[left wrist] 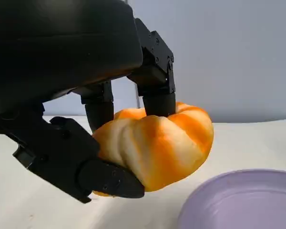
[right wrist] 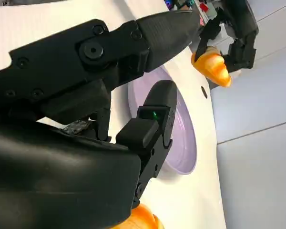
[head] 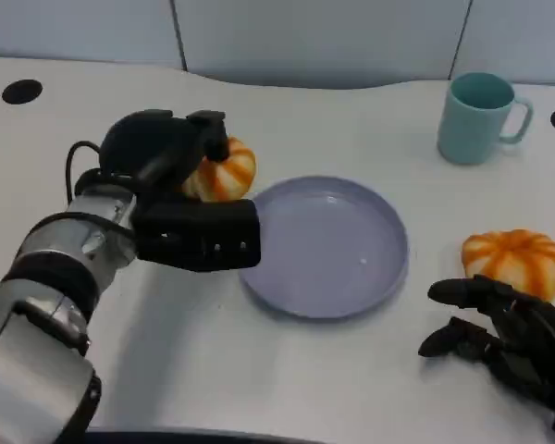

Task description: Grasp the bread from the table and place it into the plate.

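**White table, bread held up by the plate**

White table (head: 287, 388) under everything, pale wall behind. Big silver left arm (head: 46, 305) coming in from the near side. Round purple plate (head: 328, 245) in the middle, bare inside. Left hand (head: 180, 199) wrapped around an orange-striped bread (head: 224, 171), fingers (left wrist: 157, 90) on top and thumb below, lifted just beside the plate's rim. Right hand (head: 504, 338) low on the table, fingers spread, holding nothing. Blue-green mug (head: 479, 116) standing far back. Second striped bread (head: 515, 261) lying on the table, just past the right hand.
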You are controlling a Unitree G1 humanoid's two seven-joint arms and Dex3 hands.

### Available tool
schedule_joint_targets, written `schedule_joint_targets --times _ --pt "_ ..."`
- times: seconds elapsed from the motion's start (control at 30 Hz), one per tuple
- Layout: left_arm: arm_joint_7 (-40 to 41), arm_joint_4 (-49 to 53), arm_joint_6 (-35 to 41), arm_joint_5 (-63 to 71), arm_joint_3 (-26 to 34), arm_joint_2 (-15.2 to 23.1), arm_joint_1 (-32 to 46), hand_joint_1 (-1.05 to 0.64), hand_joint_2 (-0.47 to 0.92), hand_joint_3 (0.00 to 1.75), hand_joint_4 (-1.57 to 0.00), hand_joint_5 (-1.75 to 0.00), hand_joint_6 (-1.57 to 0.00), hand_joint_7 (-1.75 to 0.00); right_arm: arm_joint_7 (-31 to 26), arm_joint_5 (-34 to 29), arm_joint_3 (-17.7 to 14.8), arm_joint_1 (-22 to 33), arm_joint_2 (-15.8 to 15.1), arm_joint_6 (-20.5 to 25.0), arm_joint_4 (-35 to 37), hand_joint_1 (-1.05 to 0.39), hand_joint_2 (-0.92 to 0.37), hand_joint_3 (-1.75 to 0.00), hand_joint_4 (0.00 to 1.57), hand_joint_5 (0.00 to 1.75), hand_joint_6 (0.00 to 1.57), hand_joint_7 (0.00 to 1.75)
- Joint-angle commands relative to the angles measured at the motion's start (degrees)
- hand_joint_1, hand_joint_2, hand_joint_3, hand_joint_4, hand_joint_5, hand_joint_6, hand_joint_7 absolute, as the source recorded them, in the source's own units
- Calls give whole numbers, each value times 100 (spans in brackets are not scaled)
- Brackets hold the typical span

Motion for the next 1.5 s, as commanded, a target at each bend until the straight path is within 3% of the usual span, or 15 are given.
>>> schedule_joint_targets --times 0.03,0.5,0.97,1.0,1.17,1.5 --pt "177 -75 -109 76 -105 -111 -192 -22 62 96 -87 -175 -64 -175 -6 -36 25 150 -10 87 39 -39 -92 -13 63 113 73 67" --pt "549 -22 -322 328 -491 -645 -235 -21 56 105 -95 -175 -71 -175 -18 -40 3 100 31 91 158 -40 -92 -12 65 110 75 66" --pt "352 78 -264 411 -684 -934 -224 -21 53 120 -100 -175 -74 -175 -212 -69 83 159 122 216 9 -42 -92 -6 71 103 83 58" --pt "317 87 -225 423 -699 -952 -226 -21 51 119 -98 -175 -70 -164 -184 -62 81 162 130 170 27 -42 -92 -6 71 103 82 57" --pt "310 119 -102 515 -817 -1006 -216 -20 50 104 -99 -175 -66 -173 -94 -30 81 163 144 112 64 -42 -92 -7 71 103 82 56" --pt "155 185 35 446 -816 -1121 -180 -21 52 108 -101 -175 -69 -175 -82 -9 93 210 169 127 -21 -39 -92 -8 72 103 83 54"
